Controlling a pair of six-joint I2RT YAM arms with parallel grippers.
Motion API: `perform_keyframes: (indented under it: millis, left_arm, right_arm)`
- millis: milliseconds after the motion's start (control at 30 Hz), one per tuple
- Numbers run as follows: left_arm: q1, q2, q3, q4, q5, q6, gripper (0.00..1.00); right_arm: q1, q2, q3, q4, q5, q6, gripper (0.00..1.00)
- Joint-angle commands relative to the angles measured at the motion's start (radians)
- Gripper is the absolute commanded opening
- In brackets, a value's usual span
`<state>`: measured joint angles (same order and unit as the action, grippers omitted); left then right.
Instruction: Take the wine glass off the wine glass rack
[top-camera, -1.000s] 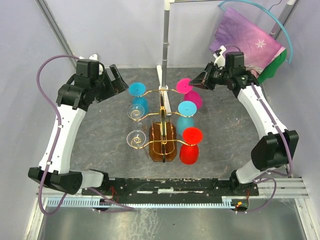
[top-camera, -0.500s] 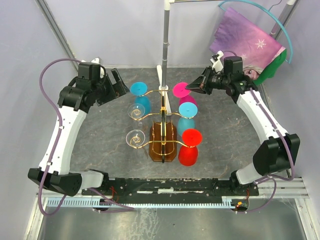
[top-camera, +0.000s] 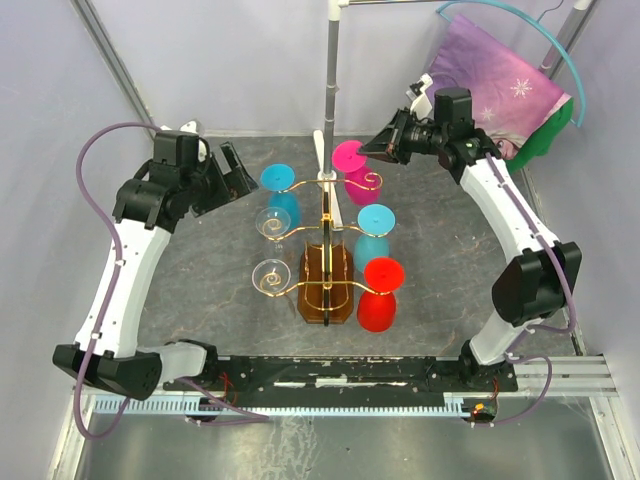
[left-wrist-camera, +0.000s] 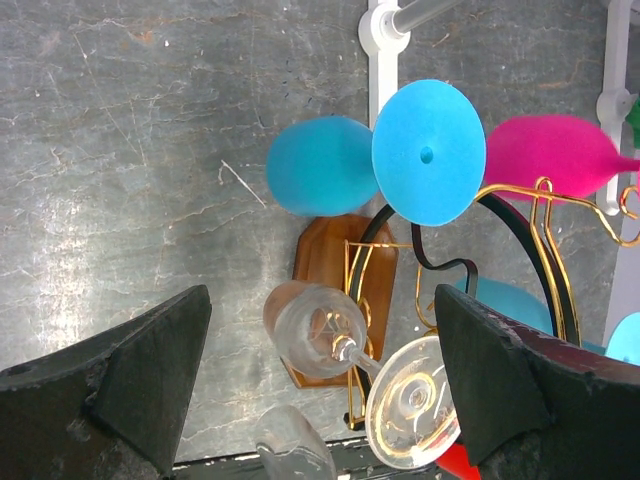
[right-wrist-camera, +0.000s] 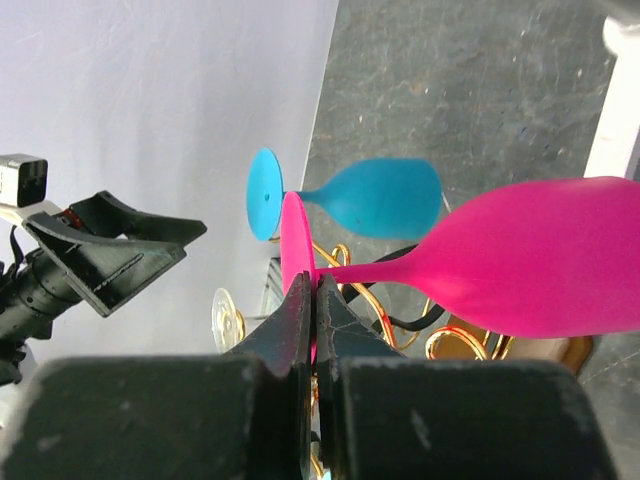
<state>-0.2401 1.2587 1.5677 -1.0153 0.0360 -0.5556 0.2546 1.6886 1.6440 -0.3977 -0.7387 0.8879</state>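
The gold wine glass rack (top-camera: 325, 215) stands mid-table on its brown base (top-camera: 325, 290). My right gripper (top-camera: 385, 150) is shut on the foot disc of a pink wine glass (top-camera: 350, 165), at the rack's back right near the grey pole. In the right wrist view the fingers (right-wrist-camera: 314, 285) pinch the disc's edge, with the pink bowl (right-wrist-camera: 540, 260) out to the right over the gold scrolls (right-wrist-camera: 455, 340). My left gripper (top-camera: 235, 170) is open and empty beside a blue glass (top-camera: 275, 180). Through it I see that blue glass (left-wrist-camera: 428, 150) and a clear glass (left-wrist-camera: 315, 325).
Two clear glasses (top-camera: 270, 225) (top-camera: 270, 277) hang on the rack's left side; a blue one (top-camera: 375, 225) and a red one (top-camera: 382, 290) hang on its right. The grey pole (top-camera: 330, 90) rises behind the rack. Purple cloth (top-camera: 500, 90) hangs at the back right.
My right gripper has moved back and to the left toward the pole, carrying the pink glass by its foot. The left arm has shifted only slightly.
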Motion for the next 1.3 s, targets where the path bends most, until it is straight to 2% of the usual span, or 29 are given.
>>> perform_keyframes:
  millis: [0,133,300,400,533,800,1000,1133,1267]
  left_arm:
    - [-0.003,-0.045,-0.008,0.041,0.016,-0.003,0.99]
    - [-0.003,-0.058,-0.013,0.030,0.003,-0.004,0.99]
    - [-0.002,-0.076,-0.019,0.021,-0.006,-0.010,0.99]
    - [-0.002,-0.077,-0.024,0.022,0.003,-0.022,0.99]
    - [-0.003,-0.073,-0.024,0.040,0.010,-0.038,0.99]
    - [-0.003,-0.041,-0.008,0.049,0.045,-0.034,0.99]
    - [-0.003,-0.025,-0.008,0.052,0.046,-0.023,0.99]
    - [-0.002,-0.014,-0.011,0.060,0.050,-0.018,0.99]
    - [-0.002,-0.012,-0.019,0.067,0.054,-0.012,0.99]
  right_arm:
    - [-0.015,0.018,0.092,-0.058,0.056,-0.100,0.01]
    - [-0.049,0.030,0.142,-0.125,0.108,-0.157,0.01]
    - [-0.096,0.025,0.295,-0.378,0.219,-0.342,0.01]
    - [-0.112,0.009,0.343,-0.517,0.340,-0.433,0.01]
    - [-0.116,-0.055,0.310,-0.615,0.510,-0.527,0.01]
    - [-0.108,-0.140,0.135,-0.811,1.034,-0.684,0.01]
    - [-0.089,-0.143,-0.064,-0.828,1.421,-0.678,0.01]
    - [-0.075,-0.069,-0.148,-0.851,1.706,-0.561,0.01]
    - [-0.032,0.003,-0.182,-0.894,1.870,-0.431,0.00]
